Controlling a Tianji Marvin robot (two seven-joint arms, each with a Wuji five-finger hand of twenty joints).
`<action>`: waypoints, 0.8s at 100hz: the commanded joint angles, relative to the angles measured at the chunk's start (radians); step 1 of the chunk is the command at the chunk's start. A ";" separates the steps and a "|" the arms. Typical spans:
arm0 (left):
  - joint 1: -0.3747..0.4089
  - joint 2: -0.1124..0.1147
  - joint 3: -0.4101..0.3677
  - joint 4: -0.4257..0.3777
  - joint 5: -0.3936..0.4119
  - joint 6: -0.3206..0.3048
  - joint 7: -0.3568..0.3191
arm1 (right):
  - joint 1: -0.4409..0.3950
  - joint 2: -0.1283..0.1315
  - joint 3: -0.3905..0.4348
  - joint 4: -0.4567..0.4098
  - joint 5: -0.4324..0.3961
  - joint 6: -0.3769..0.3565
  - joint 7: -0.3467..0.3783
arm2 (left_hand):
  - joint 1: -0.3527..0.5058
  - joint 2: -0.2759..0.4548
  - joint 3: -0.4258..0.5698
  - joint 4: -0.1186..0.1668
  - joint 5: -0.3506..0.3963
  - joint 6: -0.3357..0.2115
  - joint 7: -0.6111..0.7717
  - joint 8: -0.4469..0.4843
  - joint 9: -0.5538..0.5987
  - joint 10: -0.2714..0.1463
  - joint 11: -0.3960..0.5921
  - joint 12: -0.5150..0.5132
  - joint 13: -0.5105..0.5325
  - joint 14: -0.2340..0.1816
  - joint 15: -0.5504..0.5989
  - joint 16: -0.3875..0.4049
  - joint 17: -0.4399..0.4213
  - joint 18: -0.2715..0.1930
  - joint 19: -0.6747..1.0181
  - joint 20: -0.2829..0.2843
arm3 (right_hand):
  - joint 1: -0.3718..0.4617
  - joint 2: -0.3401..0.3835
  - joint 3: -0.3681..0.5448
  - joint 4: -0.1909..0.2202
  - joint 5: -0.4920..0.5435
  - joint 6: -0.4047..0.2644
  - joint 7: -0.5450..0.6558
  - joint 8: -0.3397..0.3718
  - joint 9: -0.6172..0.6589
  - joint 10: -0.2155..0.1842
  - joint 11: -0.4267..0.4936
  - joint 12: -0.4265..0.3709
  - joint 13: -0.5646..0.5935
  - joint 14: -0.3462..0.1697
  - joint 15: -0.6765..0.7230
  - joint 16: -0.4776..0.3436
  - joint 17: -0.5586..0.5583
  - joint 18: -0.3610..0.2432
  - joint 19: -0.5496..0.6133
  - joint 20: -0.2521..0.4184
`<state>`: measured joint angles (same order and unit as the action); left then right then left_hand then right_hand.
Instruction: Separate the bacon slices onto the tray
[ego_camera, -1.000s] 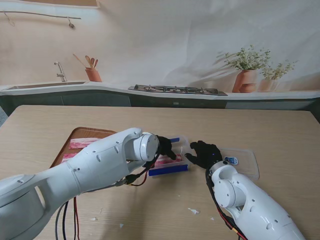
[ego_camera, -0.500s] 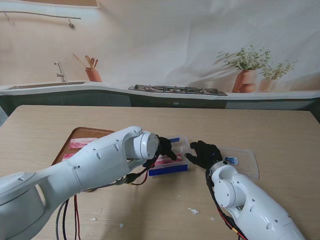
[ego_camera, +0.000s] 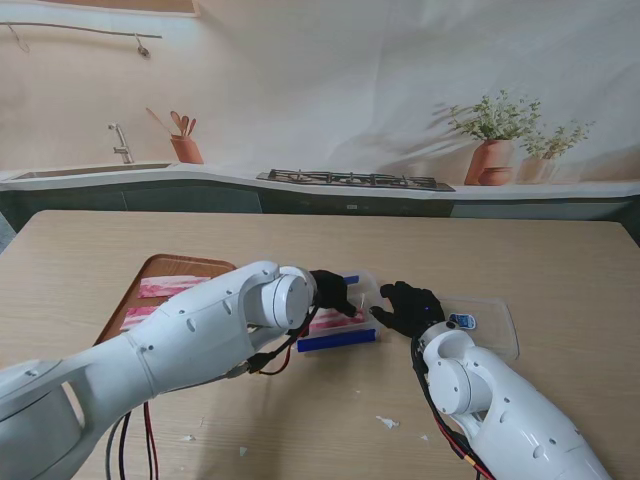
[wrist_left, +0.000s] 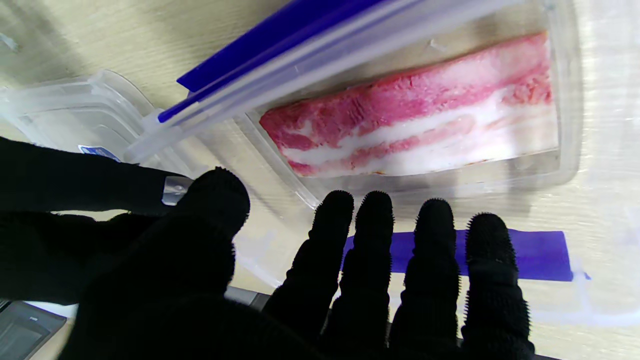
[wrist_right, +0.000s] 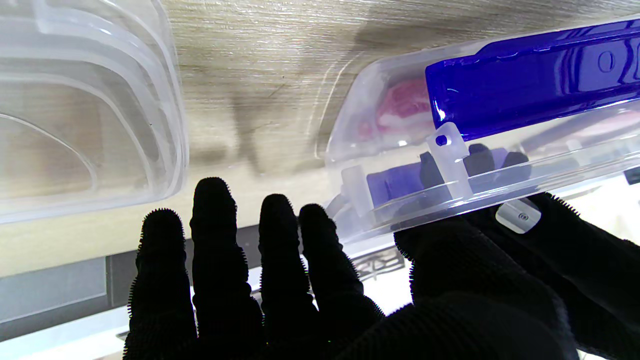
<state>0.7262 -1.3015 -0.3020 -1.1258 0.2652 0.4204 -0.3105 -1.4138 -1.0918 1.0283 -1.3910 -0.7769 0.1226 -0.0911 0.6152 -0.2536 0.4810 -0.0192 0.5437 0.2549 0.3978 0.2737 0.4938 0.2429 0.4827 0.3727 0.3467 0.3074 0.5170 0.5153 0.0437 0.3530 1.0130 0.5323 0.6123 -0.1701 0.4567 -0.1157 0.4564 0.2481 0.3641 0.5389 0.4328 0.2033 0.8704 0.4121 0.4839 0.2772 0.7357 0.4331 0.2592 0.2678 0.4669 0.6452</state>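
While the bacon (wrist_left: 415, 125) lay in its clear container (ego_camera: 345, 310) beside the tray (ego_camera: 165, 275), the left robot hand (ego_camera: 333, 292) hovered with fingers spread, and the right robot hand (ego_camera: 408, 308) rested open against the container's end.

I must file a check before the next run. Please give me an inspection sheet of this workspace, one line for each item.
Surface: wooden table, pale, with small white scraps near me.
Job's things: bacon in a clear container with blue clips; brown tray on the left already holds slices.
Clutter: clear lid on the right.
Hands: left hand open over the container; right hand at its end, thumb against the wall.
Cables: red and black wires under the left arm.
Surroundings: kitchen backdrop.
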 joint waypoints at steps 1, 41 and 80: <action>-0.018 -0.007 0.014 0.007 -0.019 0.013 -0.041 | -0.013 -0.008 -0.009 0.005 0.003 0.000 0.023 | 0.006 0.010 -0.002 -0.006 -0.025 0.012 -0.019 -0.006 -0.033 0.003 -0.031 -0.021 -0.036 -0.004 -0.034 -0.033 -0.015 -0.015 -0.018 -0.014 | 0.035 0.002 0.026 0.044 0.029 -0.069 0.010 -0.001 0.000 0.015 -0.004 0.000 0.009 0.035 0.015 0.011 0.008 0.029 0.024 0.020; -0.046 -0.037 0.057 0.071 -0.082 0.055 -0.106 | -0.015 -0.009 -0.005 0.006 0.004 -0.003 0.020 | 0.011 0.021 -0.029 0.000 -0.026 0.057 -0.082 -0.041 -0.022 0.044 -0.033 -0.029 -0.018 0.041 -0.016 -0.049 -0.021 0.015 -0.035 -0.029 | 0.036 0.002 0.024 0.044 0.031 -0.069 0.009 -0.002 0.000 0.017 -0.004 0.000 0.015 0.037 0.016 0.011 0.018 0.033 0.028 0.018; -0.034 -0.031 0.030 0.037 -0.124 0.116 -0.102 | -0.011 -0.009 -0.009 0.008 0.006 -0.001 0.021 | 0.011 0.020 -0.025 0.000 -0.012 0.080 -0.081 -0.041 0.046 0.038 0.089 0.061 0.070 0.059 0.124 0.091 -0.015 0.018 0.029 0.008 | 0.037 0.002 0.024 0.044 0.032 -0.068 0.009 -0.002 0.000 0.017 -0.004 0.000 0.016 0.036 0.016 0.012 0.019 0.035 0.030 0.016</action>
<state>0.6851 -1.3308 -0.2663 -1.0768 0.1559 0.5145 -0.3956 -1.4135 -1.0923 1.0289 -1.3898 -0.7709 0.1216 -0.0908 0.6152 -0.2535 0.4707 -0.0192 0.5222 0.2915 0.3323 0.2389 0.5030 0.2467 0.5347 0.4161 0.3899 0.3350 0.6082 0.5823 0.0327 0.3554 0.9883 0.5183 0.6123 -0.1701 0.4568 -0.1157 0.4568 0.2483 0.3616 0.5389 0.4328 0.2034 0.8704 0.4121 0.4839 0.2870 0.7361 0.4336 0.2734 0.2776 0.4783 0.6452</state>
